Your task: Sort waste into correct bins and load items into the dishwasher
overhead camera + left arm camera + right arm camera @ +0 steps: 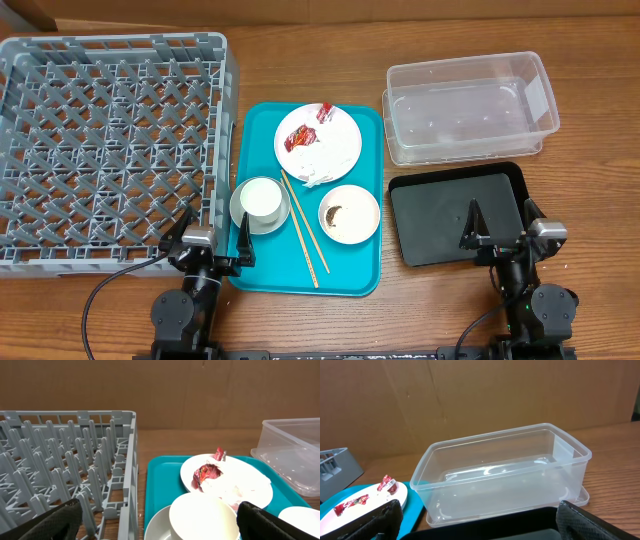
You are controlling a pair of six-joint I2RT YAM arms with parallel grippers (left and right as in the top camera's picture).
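Progress: Sorting is not getting under way yet, by the look of it. The dish rack [110, 150], left of the teal tray [355, 275], is standing empty, and the clear tub [465, 105] and black tray [440, 215], both right of it, are holding nothing.
Waste: 2 red-and-white wrappers [300, 137] and a crumpled napkin [316, 173] are lying on the plate [343, 150] at the teal tray's far end. A brown lump [336, 213] is sitting in a bowl [362, 222] at its near right.
Dishes: The cup [262, 197] is resting in a 2nd bowl [243, 215] at the teal tray's near left, with 2 chopsticks [305, 232] lying down its middle.
Left to do: Everything, judging from this.
Left claw [212, 238]: Spreading wide open and empty at the teal tray's near-left corner, with the cup just ahead of it.
Right claw [500, 225]: Gaping open and empty, well right of the teal tray, hanging over the black tray's near edge. The clear tub is lying beyond.
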